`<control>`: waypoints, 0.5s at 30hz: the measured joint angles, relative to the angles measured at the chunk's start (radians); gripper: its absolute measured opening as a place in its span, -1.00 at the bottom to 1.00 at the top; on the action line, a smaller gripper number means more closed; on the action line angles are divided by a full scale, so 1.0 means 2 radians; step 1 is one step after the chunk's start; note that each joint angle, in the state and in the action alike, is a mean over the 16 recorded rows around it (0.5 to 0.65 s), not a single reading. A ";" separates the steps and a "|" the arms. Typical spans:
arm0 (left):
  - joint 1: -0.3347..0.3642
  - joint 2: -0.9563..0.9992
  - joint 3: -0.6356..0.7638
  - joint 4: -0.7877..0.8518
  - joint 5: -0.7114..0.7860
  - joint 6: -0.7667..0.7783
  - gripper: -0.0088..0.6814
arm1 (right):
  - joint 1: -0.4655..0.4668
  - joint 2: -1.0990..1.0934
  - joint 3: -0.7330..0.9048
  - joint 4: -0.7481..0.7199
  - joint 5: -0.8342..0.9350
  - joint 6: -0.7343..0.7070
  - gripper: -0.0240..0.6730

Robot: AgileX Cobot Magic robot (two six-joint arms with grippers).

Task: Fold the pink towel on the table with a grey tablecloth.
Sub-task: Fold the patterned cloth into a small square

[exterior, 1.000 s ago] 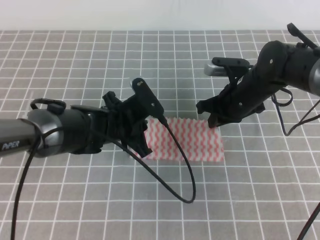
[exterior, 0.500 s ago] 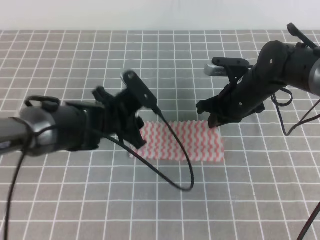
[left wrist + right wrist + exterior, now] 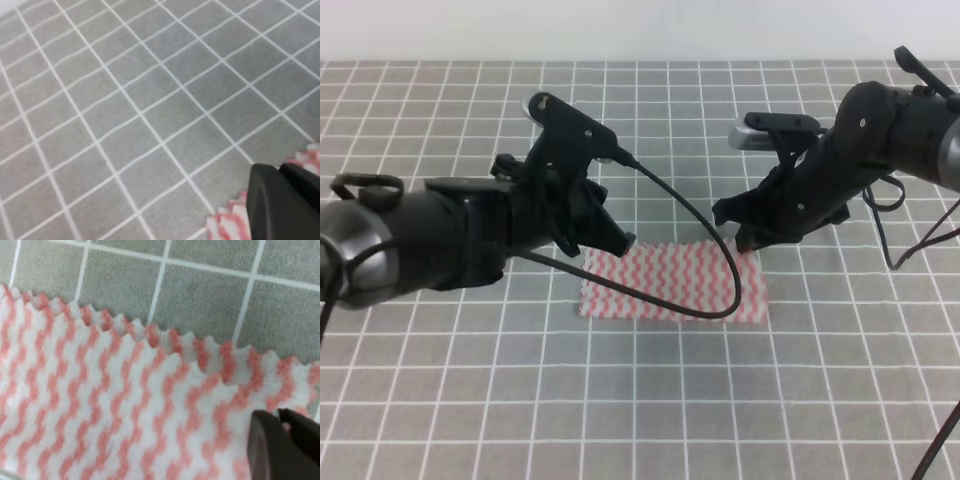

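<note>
Exterior high view: one thin pink-and-white zigzag-striped towel (image 3: 672, 282) with pinked edges, lying flat as a wide rectangle a little right of the middle of the desk, its long sides running left to right. Whether it is one layer or doubled over cannot be told.

Desk (image 3: 650, 400): large flat surface under a grey tablecloth ruled with thin white grid lines, filling nearly the whole view; a pale wall strip runs along the far edge.

Left gripper (image 3: 616, 238): black, at the end of a black arm reaching in from the left, held above the towel's far left corner. The left wrist view shows the dark fingertips (image 3: 282, 200) pressed together with no cloth between them, the towel's scalloped corner (image 3: 227, 222) just beside and below them. A black cable (image 3: 705, 235) loops from this arm across the towel.

Right gripper (image 3: 748, 240): black, on a black arm coming from the right, down at the towel's far right corner. The right wrist view shows its two fingertips (image 3: 280, 437) nearly together over the striped cloth (image 3: 115, 405) near that corner; whether cloth is pinched between them cannot be told.
</note>
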 joint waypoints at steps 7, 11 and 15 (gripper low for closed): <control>0.000 0.020 0.003 -0.001 0.031 -0.017 -0.97 | 0.000 0.001 0.000 -0.001 -0.004 0.000 -0.96; 0.000 0.034 0.004 -0.001 0.049 -0.026 -0.98 | 0.000 0.002 0.000 -0.003 -0.005 0.000 -0.90; 0.000 0.045 0.005 -0.002 0.061 -0.035 -0.98 | 0.000 0.002 0.000 -0.012 -0.010 0.001 -0.75</control>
